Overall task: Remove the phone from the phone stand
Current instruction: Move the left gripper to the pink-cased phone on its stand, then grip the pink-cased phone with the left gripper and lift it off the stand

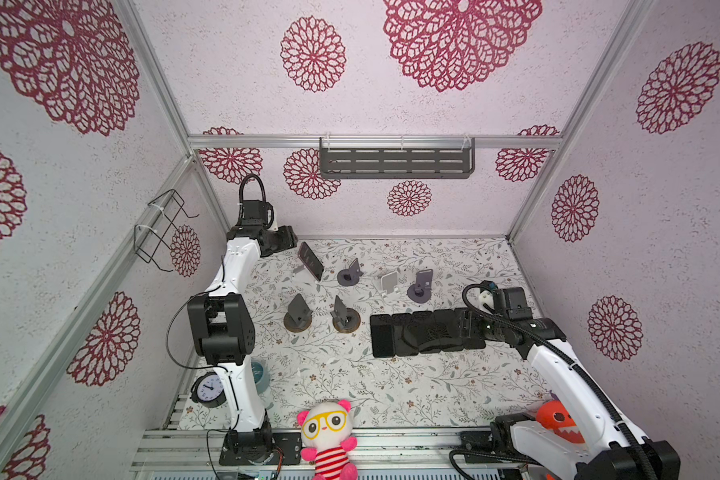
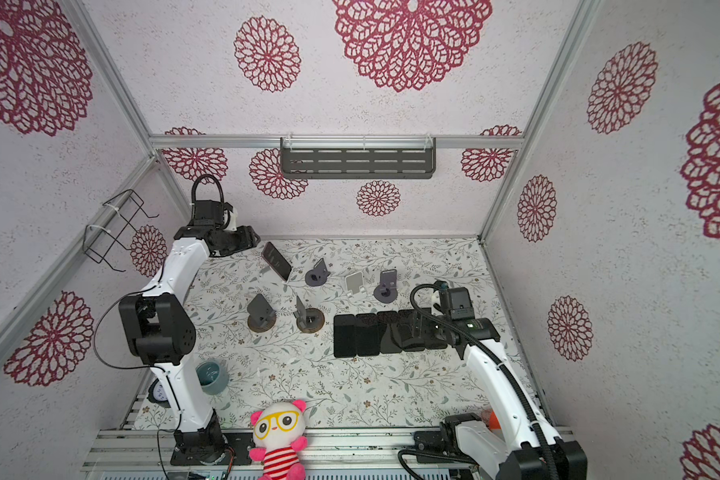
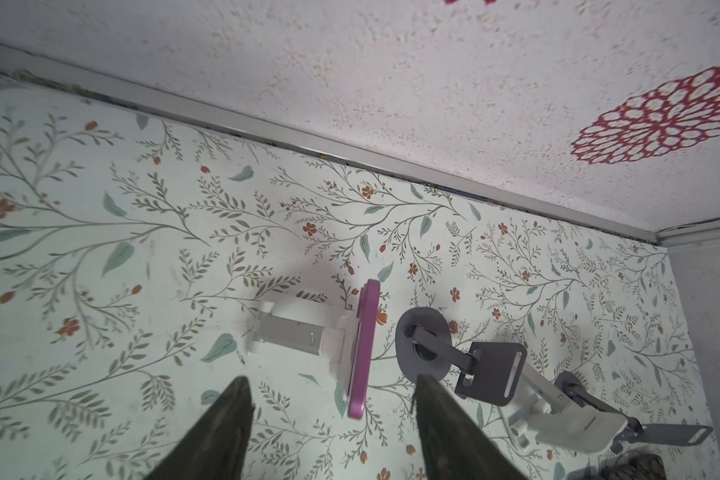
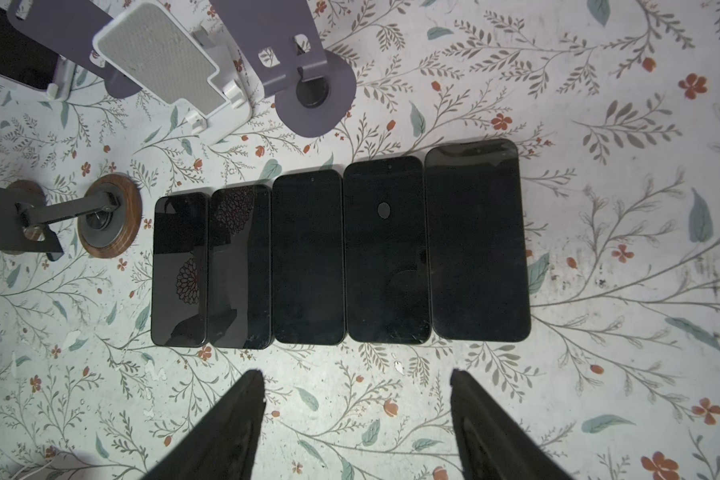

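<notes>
A phone [image 1: 310, 261] in a purple case leans upright on a white phone stand [image 3: 292, 332] at the back left of the table; both top views show it [image 2: 276, 261]. In the left wrist view the phone [image 3: 364, 349] appears edge-on, just beyond the fingertips. My left gripper [image 3: 332, 377] is open and holds nothing; it hovers behind and left of the phone [image 1: 289, 237], not touching it. My right gripper [image 4: 356, 372] is open and empty above a row of several dark phones [image 4: 308, 257] lying flat at the right [image 1: 468, 326].
Empty stands fill the middle: two purple [image 1: 350, 274] [image 1: 420, 286], one white [image 1: 389, 284], two dark on wooden bases [image 1: 298, 316] [image 1: 344, 318]. A clock [image 1: 208, 388], cup [image 2: 212, 376], plush doll [image 1: 329, 436] and orange toy [image 1: 558, 422] line the front. The back wall stands close behind the phone.
</notes>
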`<state>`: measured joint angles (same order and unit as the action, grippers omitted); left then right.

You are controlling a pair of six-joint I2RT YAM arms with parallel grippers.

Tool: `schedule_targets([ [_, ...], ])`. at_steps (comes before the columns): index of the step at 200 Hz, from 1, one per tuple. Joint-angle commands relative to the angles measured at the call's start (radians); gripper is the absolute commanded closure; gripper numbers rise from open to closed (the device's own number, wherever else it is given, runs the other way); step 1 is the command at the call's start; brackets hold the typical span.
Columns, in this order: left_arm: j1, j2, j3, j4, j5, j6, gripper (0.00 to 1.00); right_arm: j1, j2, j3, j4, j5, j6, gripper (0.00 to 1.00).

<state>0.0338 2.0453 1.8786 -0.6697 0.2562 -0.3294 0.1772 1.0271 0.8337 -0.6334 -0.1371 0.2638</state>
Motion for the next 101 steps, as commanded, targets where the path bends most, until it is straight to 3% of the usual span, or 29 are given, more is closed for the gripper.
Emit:
schedule_targets([
  [1,-0.008,0.019,0.007,0.051,0.052,-0.037,0.42,0.0,-0.026,-0.011,-0.014,-0.012,0.02,0.27],
  [63,-0.023,0.062,-0.022,0.09,0.071,-0.064,0.62,0.001,-0.01,-0.026,-0.005,-0.016,0.015,0.27],
  [101,-0.034,0.067,-0.021,0.037,0.052,-0.039,0.61,0.001,-0.005,-0.03,-0.003,-0.011,0.007,0.27],
])
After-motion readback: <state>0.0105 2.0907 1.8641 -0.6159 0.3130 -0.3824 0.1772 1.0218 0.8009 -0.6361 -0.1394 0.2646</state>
